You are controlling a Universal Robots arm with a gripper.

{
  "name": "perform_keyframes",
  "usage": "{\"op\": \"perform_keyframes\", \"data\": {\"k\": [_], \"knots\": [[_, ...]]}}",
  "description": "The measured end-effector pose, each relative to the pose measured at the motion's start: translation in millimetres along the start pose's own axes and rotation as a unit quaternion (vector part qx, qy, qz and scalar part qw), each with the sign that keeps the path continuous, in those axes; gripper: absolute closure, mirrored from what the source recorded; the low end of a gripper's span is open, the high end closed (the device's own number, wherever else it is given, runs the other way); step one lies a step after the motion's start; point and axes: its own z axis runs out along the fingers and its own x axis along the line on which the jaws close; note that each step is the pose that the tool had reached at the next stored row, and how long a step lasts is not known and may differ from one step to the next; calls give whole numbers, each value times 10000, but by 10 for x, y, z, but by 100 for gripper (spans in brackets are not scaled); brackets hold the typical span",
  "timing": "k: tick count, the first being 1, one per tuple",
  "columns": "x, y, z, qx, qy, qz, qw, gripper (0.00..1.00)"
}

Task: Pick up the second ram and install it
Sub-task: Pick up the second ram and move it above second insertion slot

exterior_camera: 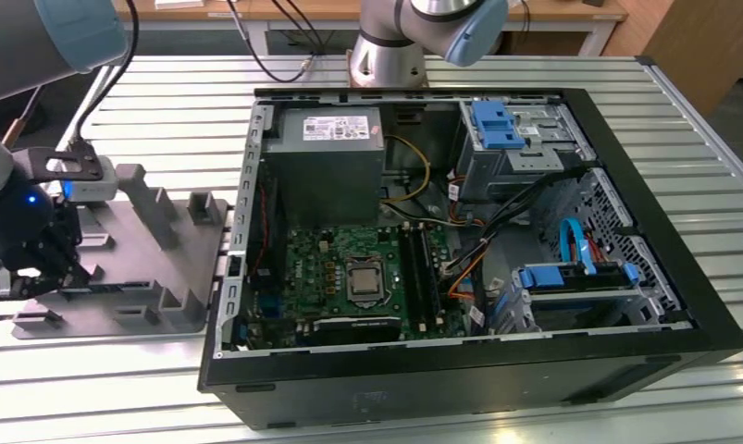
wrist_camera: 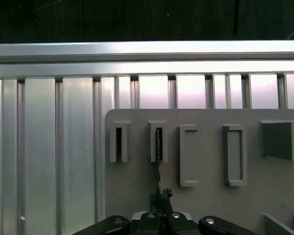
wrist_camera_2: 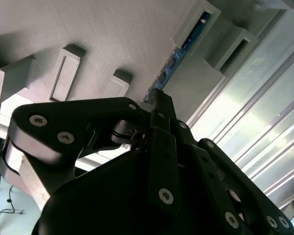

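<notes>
My gripper (exterior_camera: 31, 264) hangs low over the grey fixture tray (exterior_camera: 161, 264) at the exterior view's left, beside the open computer case. The second ram (wrist_camera_2: 179, 54) is a slim dark stick standing on edge on the tray, its far end held in a slotted post (wrist_camera: 158, 142). In the first wrist view it shows as a thin dark line (wrist_camera: 158, 161) running from that post to my gripper (wrist_camera: 159, 197). In the second wrist view my gripper (wrist_camera_2: 159, 98) has its black fingers drawn together next to the near end of the stick. The ram still rests on the tray.
The open black computer case (exterior_camera: 704, 305) holds the green motherboard (exterior_camera: 334, 268), its long black slots (exterior_camera: 423, 268), a grey power supply (exterior_camera: 328, 157) and blue drive bays (exterior_camera: 501, 125). Upright posts (exterior_camera: 142, 199) rise from the tray. All of it stands on a ribbed metal table (exterior_camera: 161, 111).
</notes>
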Motion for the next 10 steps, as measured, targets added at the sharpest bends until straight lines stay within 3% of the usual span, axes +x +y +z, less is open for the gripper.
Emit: {"op": "perform_keyframes", "data": {"k": [4, 9, 10], "knots": [[0, 0, 2, 1, -1, 0, 10000, 89], [0, 0, 3, 1, -1, 0, 10000, 71], [0, -1, 10, 2, -2, 0, 10000, 71]]}}
